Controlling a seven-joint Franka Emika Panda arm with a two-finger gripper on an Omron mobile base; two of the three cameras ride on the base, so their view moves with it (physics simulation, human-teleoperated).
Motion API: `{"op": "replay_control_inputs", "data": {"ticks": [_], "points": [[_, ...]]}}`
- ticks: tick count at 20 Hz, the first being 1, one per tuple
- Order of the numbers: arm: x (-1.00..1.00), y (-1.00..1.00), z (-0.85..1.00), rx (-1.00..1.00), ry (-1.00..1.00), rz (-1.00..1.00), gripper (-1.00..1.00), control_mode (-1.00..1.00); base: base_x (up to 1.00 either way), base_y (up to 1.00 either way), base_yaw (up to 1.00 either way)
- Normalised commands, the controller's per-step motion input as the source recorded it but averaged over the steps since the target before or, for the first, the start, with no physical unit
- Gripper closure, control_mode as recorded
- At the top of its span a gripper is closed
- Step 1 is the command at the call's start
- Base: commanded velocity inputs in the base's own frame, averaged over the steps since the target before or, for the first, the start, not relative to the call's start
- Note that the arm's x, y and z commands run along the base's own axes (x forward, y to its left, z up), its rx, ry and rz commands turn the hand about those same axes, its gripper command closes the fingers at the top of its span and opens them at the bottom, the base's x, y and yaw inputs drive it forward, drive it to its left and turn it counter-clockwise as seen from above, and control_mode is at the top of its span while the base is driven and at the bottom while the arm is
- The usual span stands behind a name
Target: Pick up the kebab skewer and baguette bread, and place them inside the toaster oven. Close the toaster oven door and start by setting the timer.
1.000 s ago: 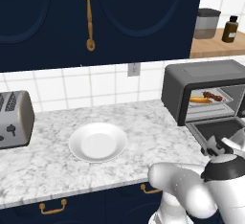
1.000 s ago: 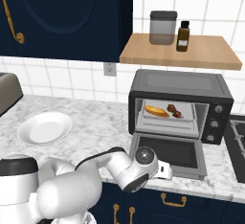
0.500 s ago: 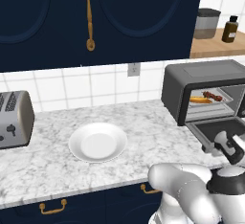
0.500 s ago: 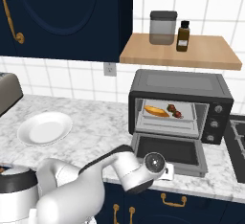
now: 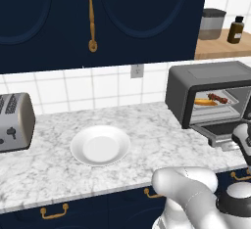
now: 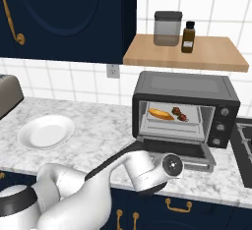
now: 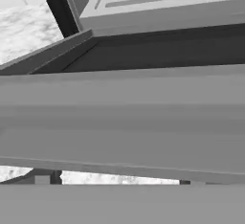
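Observation:
The toaster oven (image 5: 196,79) (image 6: 182,84) stands at the right of the counter with its door (image 5: 220,129) (image 6: 172,149) tilted partly up from flat. On the rack inside, the baguette bread (image 5: 205,102) (image 6: 160,114) lies left of the kebab skewer (image 5: 217,97) (image 6: 179,114). My gripper (image 6: 172,165) (image 5: 243,139) sits at the door's front edge, its fingers hidden behind the hand. In the hand view the door's bar handle (image 7: 122,122) runs across very close, with the oven's rack above it. The jaws stand wide with nothing held.
A white plate (image 5: 100,145) (image 6: 46,131) sits bare mid-counter. The silver toaster (image 5: 14,122) (image 6: 9,94) is at the far left. A wooden shelf (image 6: 211,59) above the oven carries a jar and a bottle. A stove edge (image 6: 244,140) lies right of the oven.
My hand has slid a little to the right along the door's front edge, and the arm's elbow has sunk lower. The food has not moved, but the door has started to tilt up.

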Motion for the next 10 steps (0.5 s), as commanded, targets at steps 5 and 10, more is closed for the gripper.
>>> {"op": "replay_control_inputs", "data": {"ticks": [5, 10], "points": [[0.83, 0.54, 0.48, 0.0, -0.26, -0.11, -1.0, -1.0, 0.0, 0.0, 0.0], [1.0, 0.56, 0.43, 0.0, -0.16, -0.09, -1.0, -1.0, 0.0, 0.0, 0.0]]}}
